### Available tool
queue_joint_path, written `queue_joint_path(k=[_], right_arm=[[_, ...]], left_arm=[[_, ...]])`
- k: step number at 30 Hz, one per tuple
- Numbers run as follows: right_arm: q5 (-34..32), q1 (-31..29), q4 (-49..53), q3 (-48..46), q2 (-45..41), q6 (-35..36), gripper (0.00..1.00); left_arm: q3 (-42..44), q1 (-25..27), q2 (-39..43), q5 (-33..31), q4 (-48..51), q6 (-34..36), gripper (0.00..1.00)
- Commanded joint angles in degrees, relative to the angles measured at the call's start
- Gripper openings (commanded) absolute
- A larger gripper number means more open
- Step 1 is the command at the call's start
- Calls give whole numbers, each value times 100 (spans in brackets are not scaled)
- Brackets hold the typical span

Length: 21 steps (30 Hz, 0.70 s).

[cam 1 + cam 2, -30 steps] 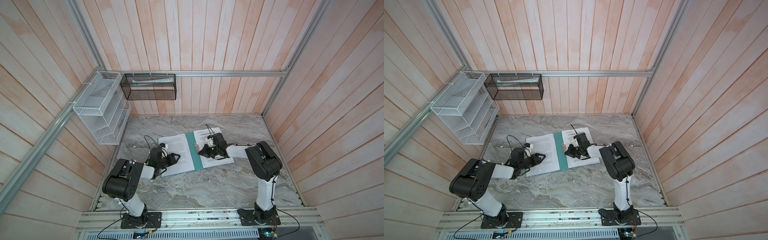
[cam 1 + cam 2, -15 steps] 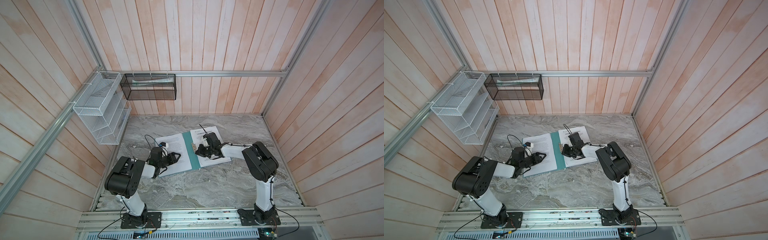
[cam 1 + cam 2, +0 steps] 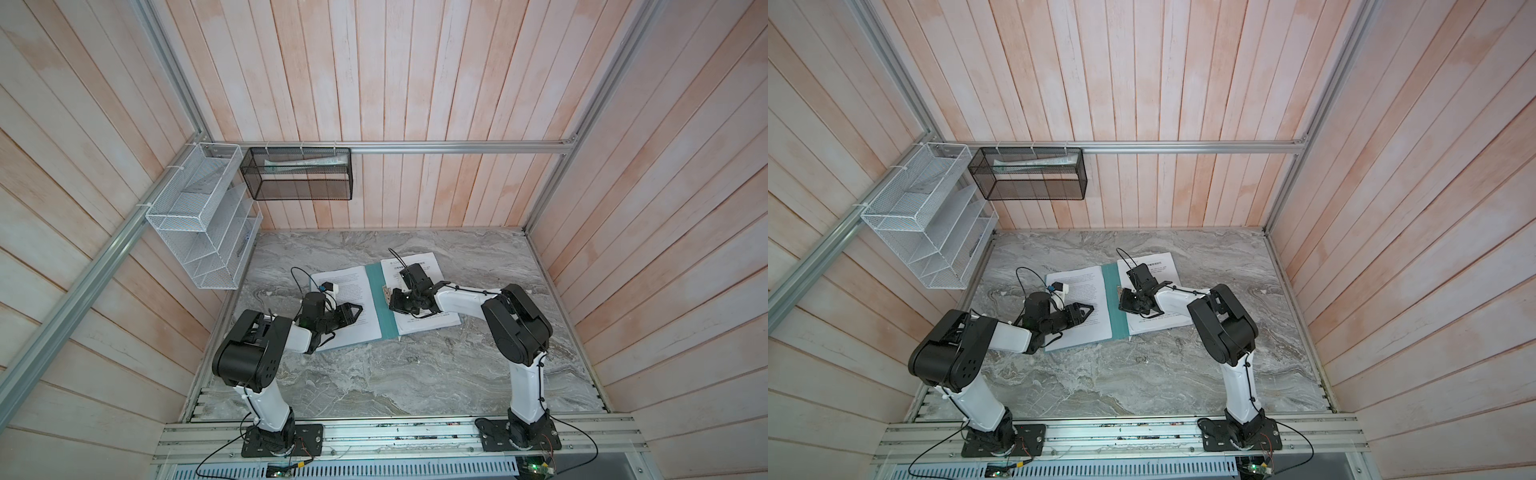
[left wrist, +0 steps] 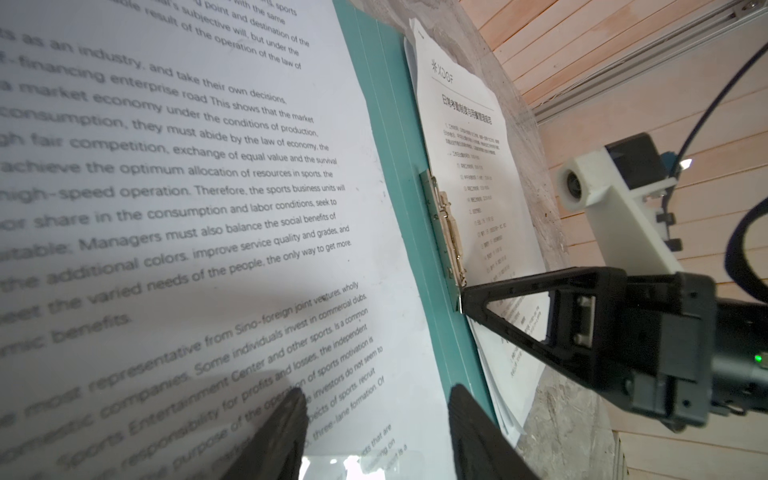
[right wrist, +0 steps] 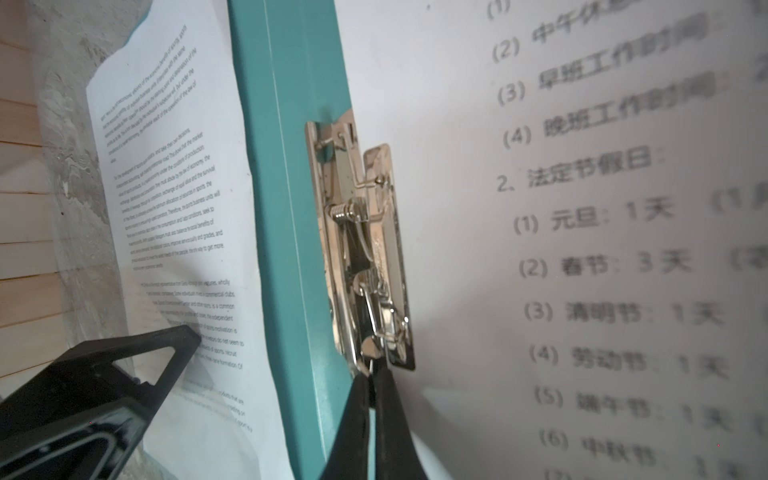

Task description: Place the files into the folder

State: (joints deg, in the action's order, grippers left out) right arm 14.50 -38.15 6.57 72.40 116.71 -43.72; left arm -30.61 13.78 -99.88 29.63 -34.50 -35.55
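You've got readable print on both sides. The sheet with English text [image 4: 174, 174] lies on the folder's left half; in the left wrist view you can read "market economy", "fair competition", "Sino-foreign joint ventures". The sheet with the logo heading [image 4: 461, 124] on the right half reads "XDOF" w/ a small star mark, then Chinese text; in the right wrist view you see numbered lines (1)–(6) and "2." and most characters are readable, though some blur.

The teal folder [image 3: 380, 297] lies open and flat on the grey marble tabletop [image 3: 395, 374], sheets covering both halves so only the spine strip shows. Its silver metal clip [image 5: 365, 257] sits at the edge of the right half, next to the spine. More white sheet edges stick out under the logo sheet; you can't count them.

Right gripper [image 5: 371, 376]: jaws pressed together, tips right at the clip's near end; whether they pinch the wire lever you can't tell. Left gripper [image 4: 376, 409]: jaws spread apart, low over the English sheet, holding nothing.

On the back wall, the black mesh basket [image 3: 300, 174] holds a rolled white paper [image 3: 305, 164]; its marks are too small to read. The white wire rack [image 3: 199, 220] on the left wall: contents hard to make out through the mesh.
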Motion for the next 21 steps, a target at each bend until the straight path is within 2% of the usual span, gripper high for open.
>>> queue_joint_path(k=[1, 5, 9, 14, 18, 21], right_arm=[[402, -125, 1101, -450, 152, -204, 0], [763, 49, 419, -841, -270, -598, 0], [935, 223, 118, -915, -607, -694, 17], [1060, 506, 202, -732, -851, -259, 39], [1441, 811, 179, -786, -963, 193, 49], [1560, 964, 409, -721, -947, 532, 51]], left_arm=[[53, 45, -27, 69, 1480, 191, 61], [-269, 46, 304, -41, 2006, 347, 67], [-492, 46, 725, -208, 2481, 377, 74], [-856, 46, 1194, -504, 3199, 511, 80], [-1110, 11, 1403, -692, 3665, 665, 81], [-1234, -87, 1466, -793, 3887, 739, 81]])
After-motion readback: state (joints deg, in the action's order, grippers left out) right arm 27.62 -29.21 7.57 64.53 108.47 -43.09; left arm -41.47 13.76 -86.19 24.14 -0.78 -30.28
